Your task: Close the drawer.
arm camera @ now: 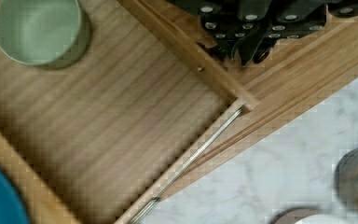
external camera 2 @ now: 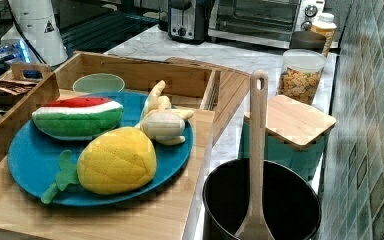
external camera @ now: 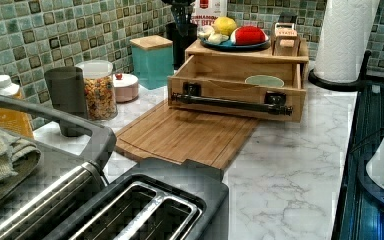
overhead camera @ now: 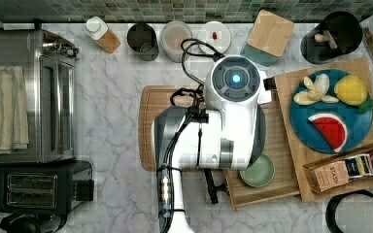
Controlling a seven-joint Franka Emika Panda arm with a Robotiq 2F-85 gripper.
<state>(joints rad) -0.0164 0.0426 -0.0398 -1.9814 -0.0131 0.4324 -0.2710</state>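
the gripper (arm camera: 261,28) sits as a dark cluster of parts over the drawer's front wall and the board beyond it; whether its fingers are spread or closed i cannot tell, and it seems to hold nothing. the arm (overhead camera: 213,126) hangs over the middle of the counter in the top view, covering much of the drawer (external camera: 237,92) and the cutting board (external camera: 185,135). the drawer is pulled well out from under the wooden box top, its front resting above the board, with its black bar handle (external camera: 232,102) facing the left view's camera. a green bowl (arm camera: 37,30) stands on the slatted floor near one corner. so the job looks barely begun: the drawer is fully open, no contact with its front or handle is plain, and the whole push back under the box is left. the left view gives the clearest look at the handle and how far the drawer juts out, but of the robot it shows just a white edge at its right and a bit of the dark gripper at the top edge. the top view shows the arm's place over the drawer while hiding the handle's middle. the right view shows the blue plate (external camera 2: 30,165) of toy fruit on the box top with the open drawer behind it. the wrist view shows a thin metal rail (arm camera: 196,154) along the drawer's side.
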